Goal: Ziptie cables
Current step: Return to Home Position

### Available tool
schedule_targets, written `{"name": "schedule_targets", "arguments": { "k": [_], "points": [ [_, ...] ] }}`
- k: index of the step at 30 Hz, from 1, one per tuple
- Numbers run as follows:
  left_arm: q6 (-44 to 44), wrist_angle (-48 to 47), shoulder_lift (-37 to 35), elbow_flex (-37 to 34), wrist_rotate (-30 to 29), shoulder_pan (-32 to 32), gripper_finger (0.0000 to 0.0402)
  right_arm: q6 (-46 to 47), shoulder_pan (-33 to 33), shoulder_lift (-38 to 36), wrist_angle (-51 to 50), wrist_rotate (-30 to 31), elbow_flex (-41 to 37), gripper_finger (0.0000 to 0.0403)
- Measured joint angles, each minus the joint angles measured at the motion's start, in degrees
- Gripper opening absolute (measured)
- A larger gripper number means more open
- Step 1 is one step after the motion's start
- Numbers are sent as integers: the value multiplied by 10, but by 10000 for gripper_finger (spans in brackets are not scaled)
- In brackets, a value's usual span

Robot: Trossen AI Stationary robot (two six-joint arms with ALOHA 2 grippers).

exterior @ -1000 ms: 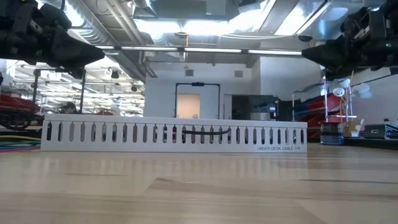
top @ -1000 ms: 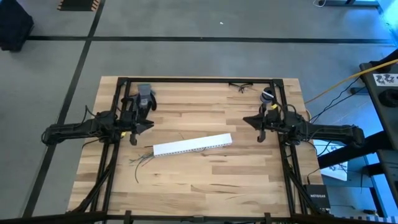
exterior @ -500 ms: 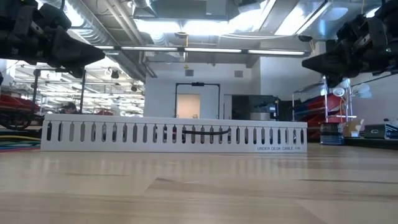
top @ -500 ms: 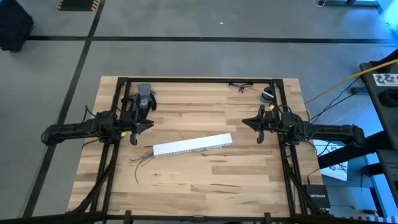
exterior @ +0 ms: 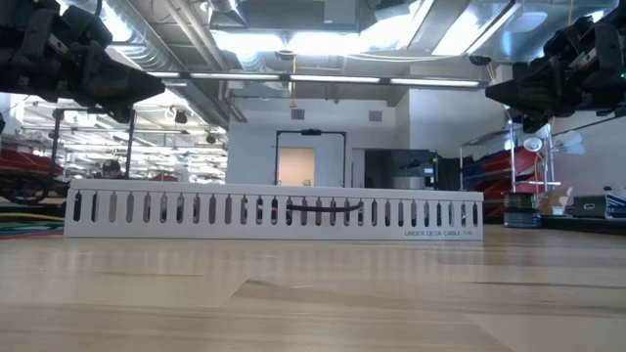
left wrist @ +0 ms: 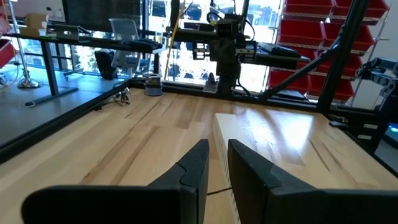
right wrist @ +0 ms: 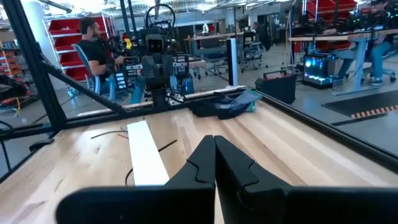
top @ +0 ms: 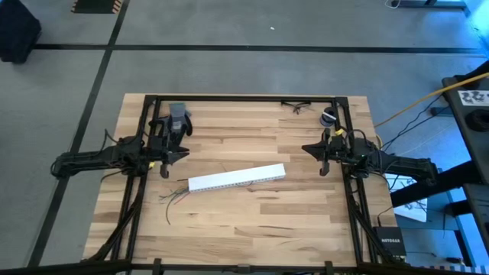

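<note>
The cables (top: pixel 172 197) lie as a loose tangle of thin wires on the table, just off the left end of the white slotted channel (top: pixel 237 178). Thin black zipties (right wrist: pixel 163 147) lie flat on the wood beside the channel. One ziptie (exterior: pixel 323 207) shows in front of the channel's slots in the low view. My left gripper (top: pixel 186 153) hovers above the table left of the channel, its fingers a narrow gap apart (left wrist: pixel 217 146). My right gripper (top: pixel 304 147) hovers at the right, shut (right wrist: pixel 214 140). Neither touches anything.
A grey glove (top: pixel 177 118) lies at the table's far left, under the left arm. Glasses (top: pixel 296 107) and a small roll (top: pixel 328 117) sit near the far right corner. A black frame runs round the table. A person (right wrist: pixel 93 50) sits in the room beyond the table.
My right gripper has drawn back a little toward the table's right edge, staying shut and above the table. The left arm, the channel, the cables and the zipties have kept still.
</note>
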Motion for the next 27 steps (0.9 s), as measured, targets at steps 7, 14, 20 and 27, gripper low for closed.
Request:
{"name": "schedule_targets", "arguments": {
  "k": [7, 14, 20, 27],
  "points": [
    [0, 0, 1, 0, 0, 0, 54, -5, 1, -3, -4, -16, 0, 1],
    [0, -1, 2, 0, 0, 0, 54, -2, 1, 2, -4, -18, 0, 1],
    [0, -1, 1, 0, 0, 0, 54, -2, 1, 2, -5, -18, 0, 1],
    [0, -1, 1, 0, 0, 0, 54, -1, 1, 2, -5, -18, 0, 1]
  ]
}}
